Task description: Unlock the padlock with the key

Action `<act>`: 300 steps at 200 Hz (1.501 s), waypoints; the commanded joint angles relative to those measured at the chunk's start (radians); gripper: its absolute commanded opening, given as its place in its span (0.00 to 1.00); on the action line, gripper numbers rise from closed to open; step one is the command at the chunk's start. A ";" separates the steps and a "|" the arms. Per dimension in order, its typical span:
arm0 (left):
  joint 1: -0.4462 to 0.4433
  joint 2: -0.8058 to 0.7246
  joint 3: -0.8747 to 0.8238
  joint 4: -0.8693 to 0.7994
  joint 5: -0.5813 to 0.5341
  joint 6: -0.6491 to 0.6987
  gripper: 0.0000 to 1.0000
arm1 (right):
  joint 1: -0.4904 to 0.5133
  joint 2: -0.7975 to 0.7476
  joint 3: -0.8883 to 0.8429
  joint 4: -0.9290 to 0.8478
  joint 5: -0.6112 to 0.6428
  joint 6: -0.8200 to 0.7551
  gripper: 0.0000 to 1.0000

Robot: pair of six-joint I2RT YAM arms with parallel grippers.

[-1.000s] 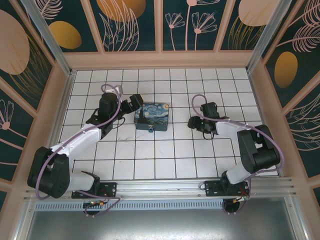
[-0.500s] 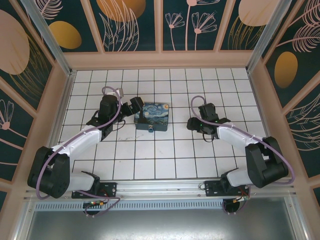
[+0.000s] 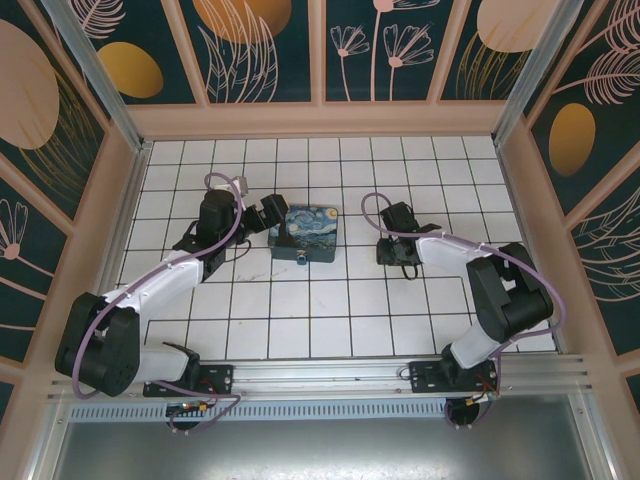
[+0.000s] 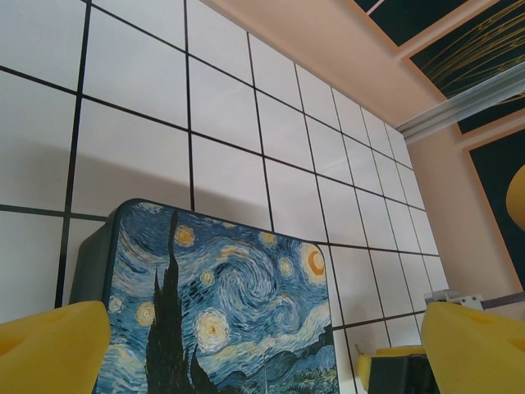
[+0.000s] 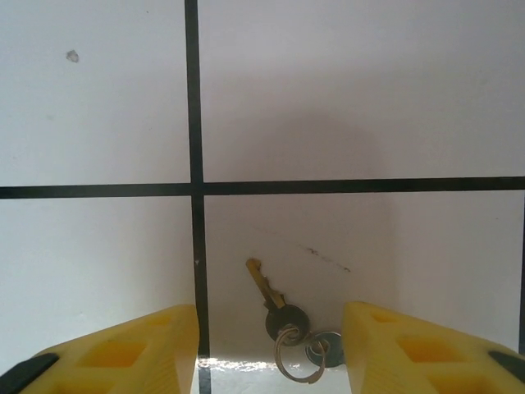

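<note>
The key [image 5: 266, 289], a small brass-grey key on a split ring [image 5: 293, 355] with a second key head beside it, lies flat on a white tile. My right gripper [image 5: 271, 318] hovers over it, open, with one yellow finger [image 5: 131, 349] on each side and neither touching it. In the top view the right gripper [image 3: 391, 254] points down at the floor, right of the box. The padlock [image 3: 303, 259] is a tiny bluish dot at the front edge of the Starry Night box [image 3: 305, 232]. My left gripper [image 3: 266, 216] stands wide open at the box's left side, holding nothing.
The Starry Night box [image 4: 234, 316] lies between the left gripper's yellow fingers [image 4: 51, 345] in the left wrist view. Peach walls [image 3: 320, 118] enclose the white tiled floor [image 3: 330, 310]. Purple cables run along both arms.
The right gripper has turned in place and now points down over the key, its jaws a little narrower. The left arm has hardly moved.
</note>
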 commanded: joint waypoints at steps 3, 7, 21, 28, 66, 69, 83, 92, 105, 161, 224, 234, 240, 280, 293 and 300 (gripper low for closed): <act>-0.003 0.013 0.009 0.037 0.020 0.002 0.98 | 0.002 0.010 0.004 -0.024 0.029 -0.020 0.46; -0.003 0.014 0.009 0.037 0.020 0.003 0.98 | 0.001 0.010 0.000 -0.022 0.027 -0.021 0.46; -0.003 0.017 0.011 0.037 0.021 0.003 0.98 | -0.005 0.008 -0.011 -0.013 0.016 -0.017 0.45; -0.003 0.018 0.009 0.037 0.021 0.003 0.98 | -0.009 0.008 -0.017 -0.007 0.010 -0.017 0.44; -0.003 0.019 0.008 0.042 0.025 0.000 0.98 | -0.036 0.034 -0.021 0.007 -0.015 -0.027 0.40; -0.003 0.019 0.007 0.042 0.024 0.000 0.98 | -0.035 0.038 -0.019 0.005 -0.014 -0.028 0.40; -0.003 0.019 0.008 0.044 0.024 -0.001 0.98 | -0.036 0.050 -0.009 0.001 -0.014 -0.033 0.37; -0.003 0.018 0.008 0.043 0.024 -0.002 0.98 | -0.036 0.058 -0.005 -0.003 -0.019 -0.037 0.37; -0.003 0.020 0.007 0.044 0.023 -0.001 0.98 | -0.035 0.069 -0.001 -0.004 -0.026 -0.039 0.35; -0.003 0.027 0.015 0.040 0.027 -0.005 0.98 | -0.025 0.104 0.013 -0.018 -0.029 -0.044 0.15; -0.003 0.022 0.016 0.041 0.046 -0.013 0.98 | -0.020 0.029 0.019 -0.028 -0.070 -0.004 0.00; -0.003 0.020 0.014 0.038 0.054 -0.021 0.98 | -0.020 -0.016 0.019 -0.029 -0.096 0.017 0.00; -0.003 0.020 0.014 0.037 0.063 -0.024 0.98 | -0.019 -0.044 0.019 -0.028 -0.098 0.032 0.00; -0.003 -0.003 -0.028 0.095 0.140 -0.110 0.98 | -0.004 -0.265 -0.036 0.058 -0.223 0.193 0.00; -0.003 -0.007 -0.047 0.131 0.174 -0.152 0.98 | 0.004 -0.321 -0.065 0.105 -0.249 0.248 0.00; -0.003 -0.008 -0.057 0.149 0.188 -0.173 0.98 | 0.012 -0.347 -0.076 0.121 -0.250 0.271 0.00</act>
